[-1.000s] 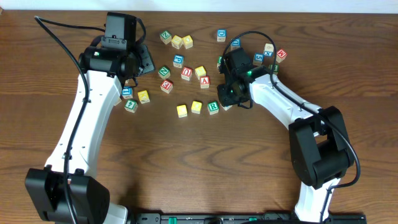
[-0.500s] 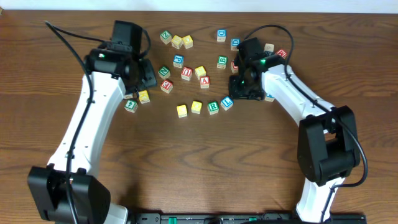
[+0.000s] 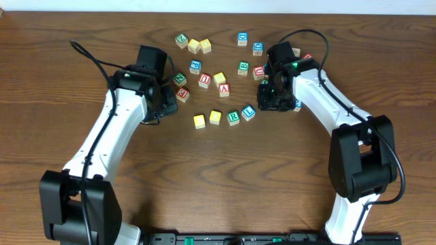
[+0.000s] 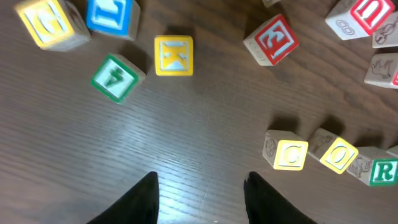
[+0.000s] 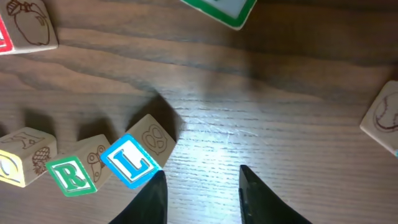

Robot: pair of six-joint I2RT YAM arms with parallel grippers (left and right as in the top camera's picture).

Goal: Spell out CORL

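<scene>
Four letter blocks lie in a row at the table's middle: a yellow C (image 3: 199, 121), a yellow O (image 3: 215, 117), a green R (image 3: 233, 117) and a blue L (image 3: 248, 112), which sits slightly turned. My right gripper (image 3: 271, 102) is open and empty, just right of the L (image 5: 130, 162); its fingers (image 5: 202, 177) hover over bare wood. My left gripper (image 3: 161, 107) is open and empty, left of the row. In the left wrist view the C (image 4: 290, 154), O (image 4: 339, 155) and R (image 4: 382, 171) lie ahead and right of the fingers (image 4: 202, 186).
Several loose letter blocks (image 3: 259, 49) are scattered behind the row (image 3: 204, 64), and more sit near the right arm. A green block (image 4: 117, 77), a yellow block (image 4: 173, 55) and a red block (image 4: 272, 39) lie ahead of the left gripper.
My right gripper has let go of the blue L at the row's right end and drawn back to the right. My left arm has swung right and nearer, towards the row.
</scene>
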